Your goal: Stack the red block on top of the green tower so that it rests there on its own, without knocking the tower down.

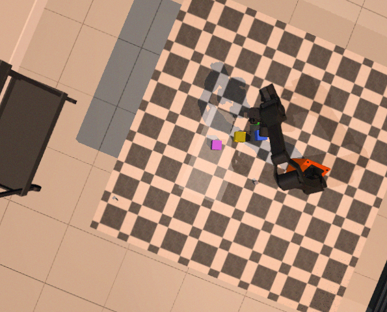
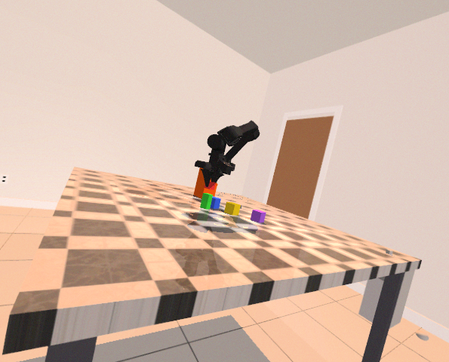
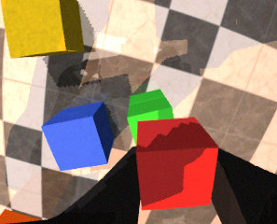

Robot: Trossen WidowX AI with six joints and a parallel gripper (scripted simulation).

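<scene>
From above, the arm hides the small red block [image 3: 175, 164], which the wrist view shows clamped in the black end effector [image 3: 175, 202], raised just beside the green tower [image 3: 149, 108].

Red block in my fingers, above the green tower

The red block [image 3: 177, 163] is a plain cube, held level between my fingers, clear of the tabletop [image 2: 111, 237]. From the wrist view its upper face is shadowed and it covers the near lower corner of the green tower [image 3: 148, 110]. The tower is a bright green, upright column standing on the checkered tabletop. In the exterior view the red block [image 2: 210, 189] hangs just above and slightly behind the tower's top [image 2: 206, 200]; whether they touch I cannot tell
</scene>
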